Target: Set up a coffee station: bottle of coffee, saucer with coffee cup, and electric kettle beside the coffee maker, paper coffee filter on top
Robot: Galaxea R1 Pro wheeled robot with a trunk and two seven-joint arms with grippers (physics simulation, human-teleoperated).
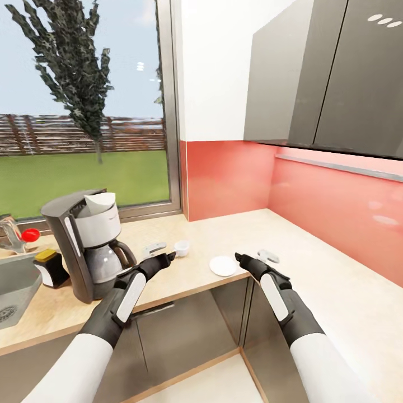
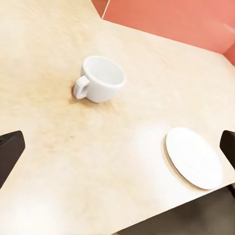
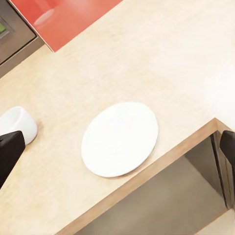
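Both grippers hover, jaws apart, over the corner worktop — cup and saucer lie between them.

At the left of the head view the bottle of coffee stands on the worktop just beside the coffee maker, which carries the white paper coffee filter in its top. To the right of the machine, the left gripper is spread wide and holds nothing; the left wrist view shows its dark fingertips at either edge of the frame. Just beyond it sits the coffee cup, upright and empty — apart from the saucer, which lies flat near the worktop's front edge, lower centre. Right of the saucer the right gripper also stands open and empty, above the edge.
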